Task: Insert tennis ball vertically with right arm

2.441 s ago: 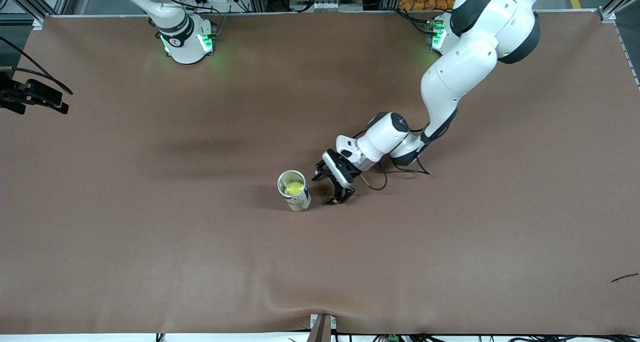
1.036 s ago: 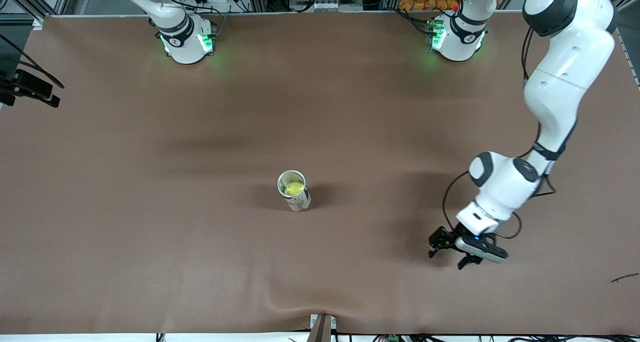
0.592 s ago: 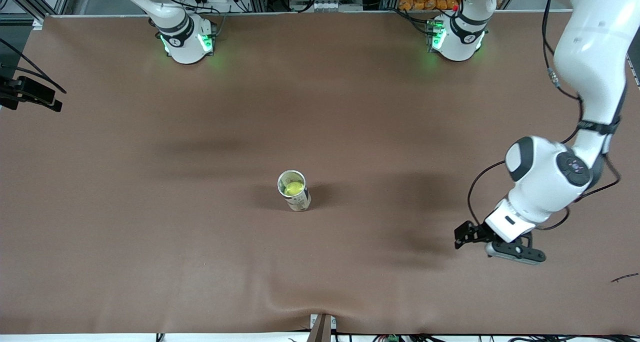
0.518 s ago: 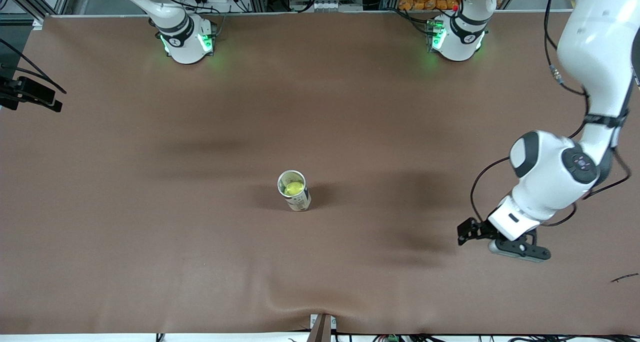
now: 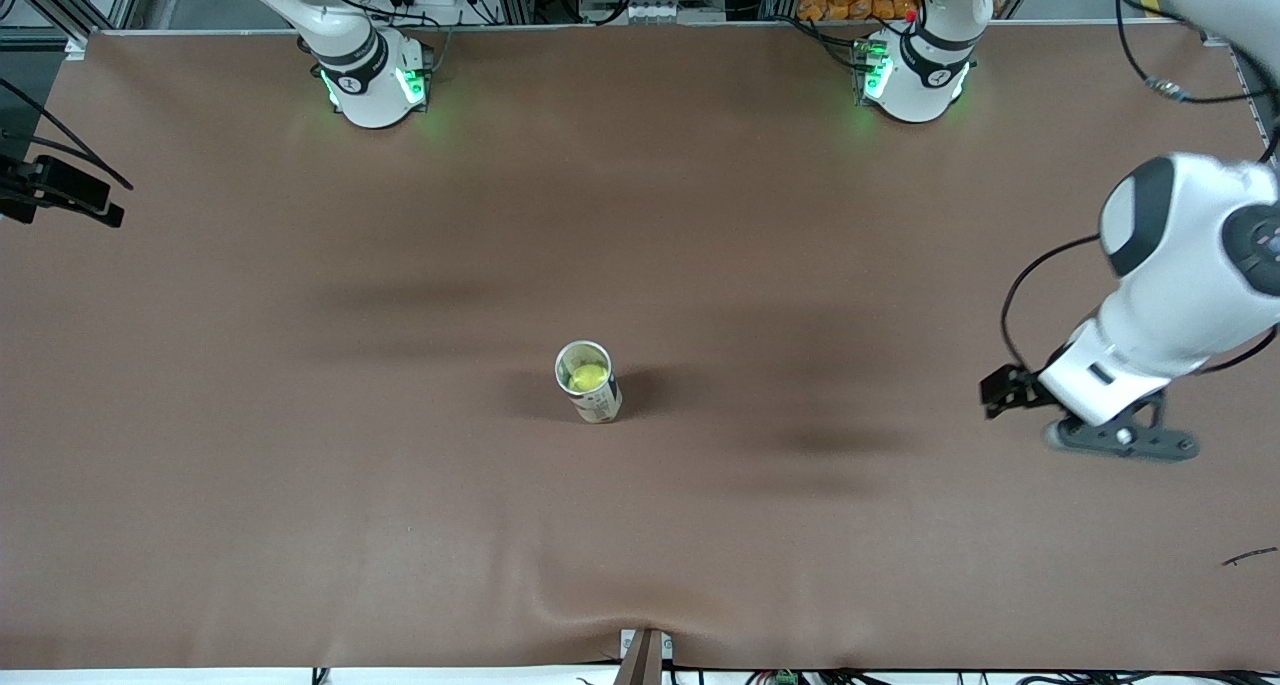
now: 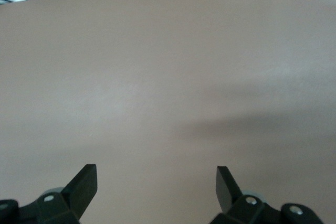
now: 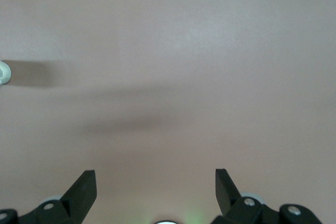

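A yellow-green tennis ball (image 5: 588, 375) sits inside an upright white can (image 5: 601, 401) with its top open, in the middle of the brown table. My left gripper (image 5: 1002, 393) hangs open and empty in the air over the left arm's end of the table, well away from the can. In the left wrist view the left gripper (image 6: 156, 181) has only bare table between its fingers. My right gripper (image 7: 156, 182) is open and empty too, high over bare table near its own base (image 5: 372, 80).
The brown mat (image 5: 300, 465) has a wrinkle at the edge nearest the front camera. A black piece with cables (image 5: 60, 193) sticks in at the right arm's end. A small dark scrap (image 5: 1248, 557) lies near the left arm's end.
The left arm has swung away from the can toward its own end of the table and risen, its gripper staying open. The can and ball have not moved.
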Tool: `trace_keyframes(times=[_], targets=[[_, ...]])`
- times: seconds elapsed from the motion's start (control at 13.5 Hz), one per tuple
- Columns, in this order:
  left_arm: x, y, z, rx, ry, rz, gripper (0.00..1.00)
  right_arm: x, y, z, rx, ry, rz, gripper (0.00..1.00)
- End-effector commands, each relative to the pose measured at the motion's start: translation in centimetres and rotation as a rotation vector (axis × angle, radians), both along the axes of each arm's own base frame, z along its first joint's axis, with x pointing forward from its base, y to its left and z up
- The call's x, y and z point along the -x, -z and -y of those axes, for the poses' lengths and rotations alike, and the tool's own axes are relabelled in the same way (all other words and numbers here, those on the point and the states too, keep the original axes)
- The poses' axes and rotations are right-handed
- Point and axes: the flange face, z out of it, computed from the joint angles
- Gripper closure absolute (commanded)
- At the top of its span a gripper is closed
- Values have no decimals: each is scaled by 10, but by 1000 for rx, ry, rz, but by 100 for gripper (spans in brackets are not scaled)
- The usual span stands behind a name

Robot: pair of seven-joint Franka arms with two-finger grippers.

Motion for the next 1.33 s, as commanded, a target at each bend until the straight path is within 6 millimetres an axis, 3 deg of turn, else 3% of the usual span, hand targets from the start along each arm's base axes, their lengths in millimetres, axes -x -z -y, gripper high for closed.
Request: trace_keyframes(times=[0.0,0.37,0.59,0.96,1.26], targets=[[26,-35,-9,-20,-42,-30,0,-4,-8,3,4,18,26,0],[53,-79,-12,-25,-80,-51,0,-5,-7,0,4,10,28,0],[64,-98,-28,-4,-120,-57,0,-5,-8,1,4,13,31,0],[87,-151,-19,-32,-119,-30,0,-4,-9,2,4,15,32,0],[92,-153,-20,20,-129,-69,0,-4,-8,2,4,15,31,0]])
